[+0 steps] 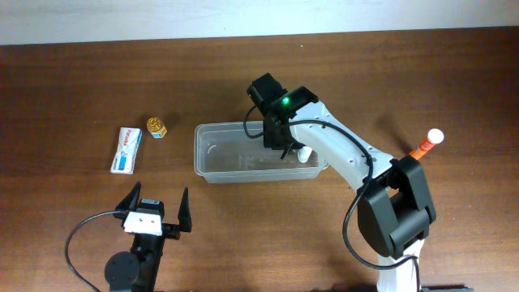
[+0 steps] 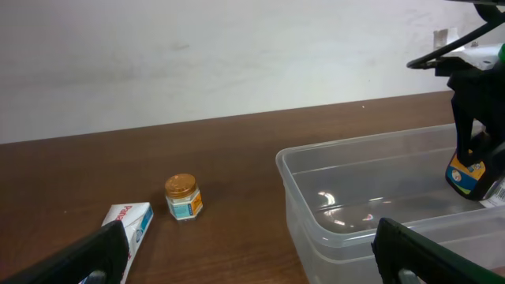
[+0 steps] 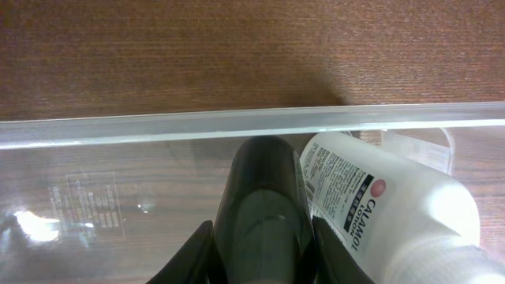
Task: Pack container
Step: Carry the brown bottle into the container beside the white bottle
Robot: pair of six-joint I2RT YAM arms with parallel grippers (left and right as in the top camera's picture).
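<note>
The clear plastic container (image 1: 212, 172) stands mid-table; it also shows in the left wrist view (image 2: 293, 183) and the right wrist view (image 3: 158, 126). My right gripper (image 1: 280, 143) reaches down into its right end and is shut on a dark bottle (image 3: 264, 197), which has a yellow and blue label (image 2: 464, 172). A white lotion bottle (image 3: 379, 209) lies in the container right beside it (image 1: 306, 154). My left gripper (image 1: 156, 204) is open and empty near the front left edge, short of the container (image 2: 252, 256).
A white and blue toothpaste box (image 1: 127, 149) (image 2: 130, 225) and a small gold-lidded jar (image 1: 156, 127) (image 2: 183, 197) lie left of the container. An orange tube with a white cap (image 1: 427, 143) sits at the right, behind the right arm's base.
</note>
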